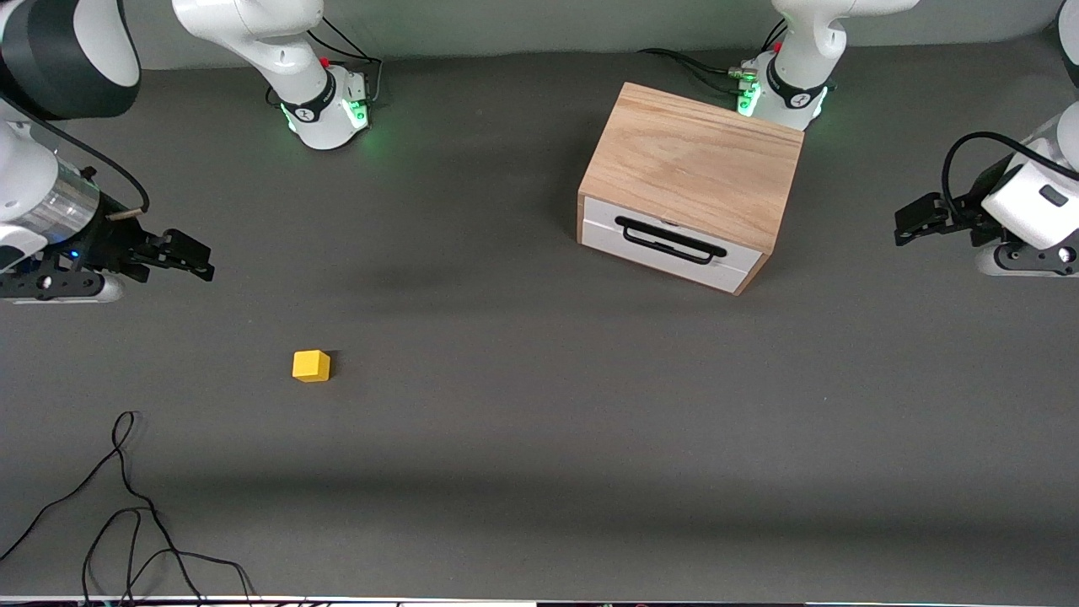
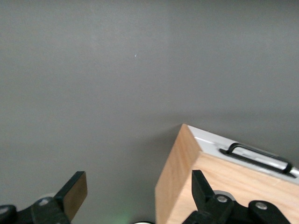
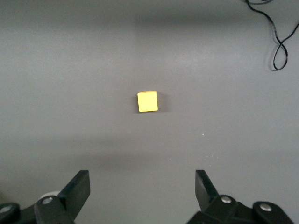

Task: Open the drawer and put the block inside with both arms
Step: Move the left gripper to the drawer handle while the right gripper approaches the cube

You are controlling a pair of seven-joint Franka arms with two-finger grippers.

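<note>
The oak-grain cabinet stands near the left arm's base. Its white drawer with a black bar handle is shut and faces the front camera. The cabinet and handle also show in the left wrist view. The small yellow block lies on the grey table toward the right arm's end, and shows in the right wrist view. My left gripper is open and empty, up beside the cabinet at the left arm's end. My right gripper is open and empty, up at the right arm's end.
A loose black cable lies on the table near the front camera at the right arm's end; it also shows in the right wrist view. The arm bases glow green along the table's edge farthest from the front camera.
</note>
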